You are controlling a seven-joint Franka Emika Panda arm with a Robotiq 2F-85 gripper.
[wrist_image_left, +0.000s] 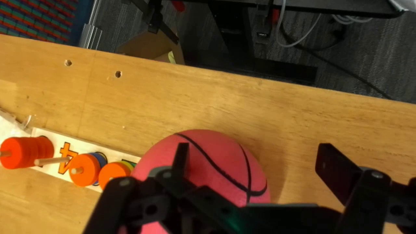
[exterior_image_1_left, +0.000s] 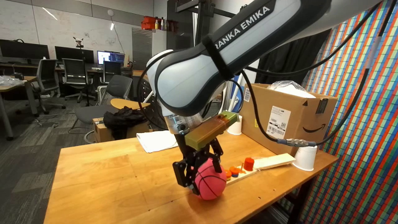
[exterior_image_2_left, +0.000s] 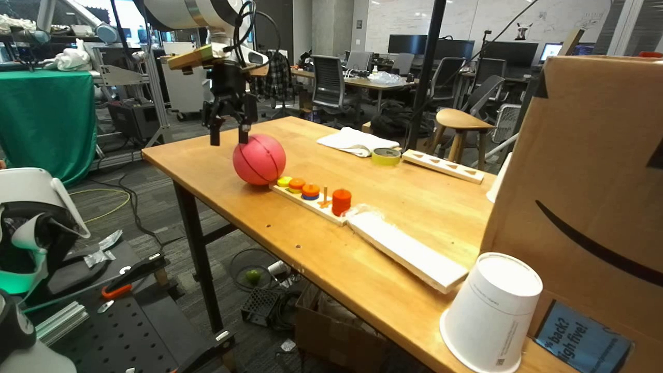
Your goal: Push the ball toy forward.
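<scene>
End effector [exterior_image_2_left: 229, 135] spread wide, partly over pink ball [exterior_image_2_left: 259, 159]; contact unclear.
Ball's on wooden table [exterior_image_2_left: 414, 207], nr long edge, by end of peg board [exterior_image_2_left: 311, 203] w/ rings [exterior_image_2_left: 341, 202]. Farther out on table: white cloth [exterior_image_2_left: 357, 141], yellow tape roll [exterior_image_2_left: 386, 159], upturned white cups [exterior_image_1_left: 306, 158], big cardboard box [exterior_image_1_left: 261, 112]. Rm bkgd: grey carpet [exterior_image_1_left: 31, 161], row of monitors [exterior_image_1_left: 24, 49], office chairs [exterior_image_1_left: 74, 71], whiteboard [exterior_image_1_left: 71, 28]; multicolor checked backdrop [exterior_image_1_left: 357, 109] off to one side.

On your worktable [exterior_image_1_left: 105, 180]: one ball [exterior_image_1_left: 210, 183], one pegboard [wrist_image_left: 79, 148], one bare peg [wrist_image_left: 52, 161], one plank [exterior_image_2_left: 406, 251], one notched rail [exterior_image_2_left: 442, 169], two white cups [exterior_image_1_left: 235, 126] [exterior_image_1_left: 304, 158], one tape roll [exterior_image_2_left: 386, 160], one cloth [exterior_image_2_left: 357, 141], one big carton [exterior_image_1_left: 297, 113]. You have one gripper [exterior_image_2_left: 229, 135], two fingers [wrist_image_left: 336, 174].
</scene>
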